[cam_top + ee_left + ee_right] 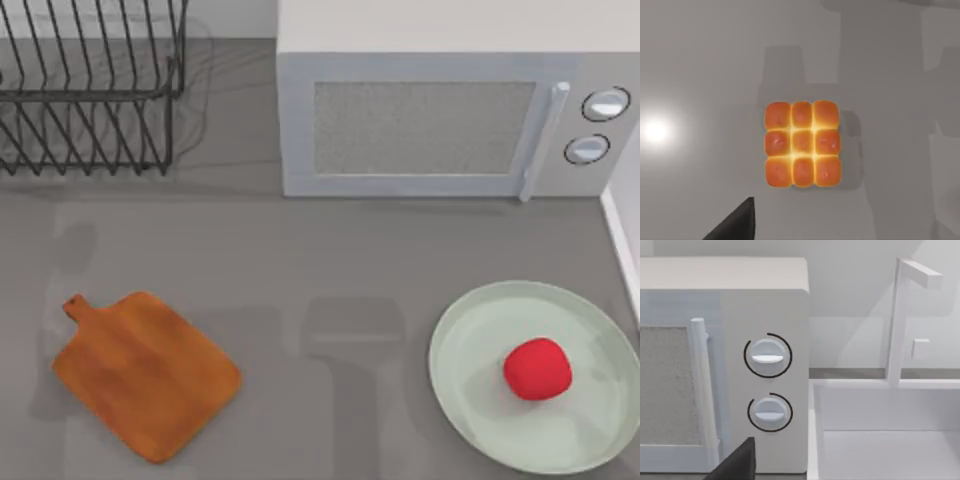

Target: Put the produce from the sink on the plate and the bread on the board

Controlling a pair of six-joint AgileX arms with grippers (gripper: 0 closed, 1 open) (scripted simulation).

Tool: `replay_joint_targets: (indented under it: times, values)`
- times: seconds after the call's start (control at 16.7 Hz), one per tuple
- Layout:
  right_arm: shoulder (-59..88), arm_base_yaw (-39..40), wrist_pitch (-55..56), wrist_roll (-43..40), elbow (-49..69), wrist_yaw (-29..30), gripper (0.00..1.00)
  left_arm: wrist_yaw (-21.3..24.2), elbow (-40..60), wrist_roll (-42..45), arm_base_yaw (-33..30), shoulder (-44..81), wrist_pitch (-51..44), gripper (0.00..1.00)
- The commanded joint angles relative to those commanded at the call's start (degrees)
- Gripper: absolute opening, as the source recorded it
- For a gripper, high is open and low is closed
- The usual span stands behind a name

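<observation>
The produce [537,369] lies on the plate [470,330] at the counter's [330,250] right. The board [145,374] sits bare at the left. The bread [802,143] rests flat on the counter under the left wrist camera. Whether either claw is wide or narrow I cannot tell. The right wrist camera faces the microwave [765,305] and sink [880,440]

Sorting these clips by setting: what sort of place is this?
Most likely a simulated kitchen counter: a microwave stands beside a wire dish rack, and the right wrist view shows a white sink with a faucet next to the microwave.
</observation>
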Motion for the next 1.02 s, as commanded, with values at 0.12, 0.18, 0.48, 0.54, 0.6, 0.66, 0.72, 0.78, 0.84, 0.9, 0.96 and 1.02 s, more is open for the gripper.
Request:
replay_joint_targets:
  times: [0.12,0.18,0.48,0.54,0.6,0.66,0.72,0.78,0.84,0.9,0.96,1.02]
  values:
    - [0.0,0.0,0.0,0.0,0.0,0.0,1.0,0.0,6.9,0.6,1.2,9.2,-4.8,1.0]
    - [0.0,0.0,0.0,0.0,0.0,0.0,1.0,0.0,10.1,0.9,1.7,13.5,-7.1,1.0]
    - [0.0,0.0,0.0,0.0,0.0,0.0,1.0,0.0,22.6,2.0,3.8,30.8,-16.0,1.0]
    - [0.0,0.0,0.0,0.0,0.0,0.0,1.0,0.0,24.2,2.2,4.1,33.3,-17.2,1.0]
    - [0.0,0.0,0.0,0.0,0.0,0.0,1.0,0.0,25.5,2.3,4.3,35.3,-18.3,1.0]
    - [0.0,0.0,0.0,0.0,0.0,0.0,1.0,0.0,26.6,2.5,4.4,36.8,-19.2,1.0]
    - [0.0,0.0,0.0,0.0,0.0,0.0,1.0,0.0,27.3,2.6,4.5,37.7,-19.9,1.0]
    - [0.0,0.0,0.0,0.0,0.0,0.0,1.0,0.0,27.6,2.7,4.5,38.1,-20.3,1.0]
    - [0.0,0.0,0.0,0.0,0.0,0.0,1.0,0.0,27.6,2.7,4.5,38.1,-20.3,1.0]
    - [0.0,0.0,0.0,0.0,0.0,0.0,1.0,0.0,27.6,2.7,4.5,38.1,-20.3,1.0]
    - [0.0,0.0,0.0,0.0,0.0,0.0,1.0,0.0,27.6,2.7,4.5,38.1,-20.3,1.0]
    - [0.0,0.0,0.0,0.0,0.0,0.0,1.0,0.0,27.5,2.7,4.2,38.0,-20.2,1.0]
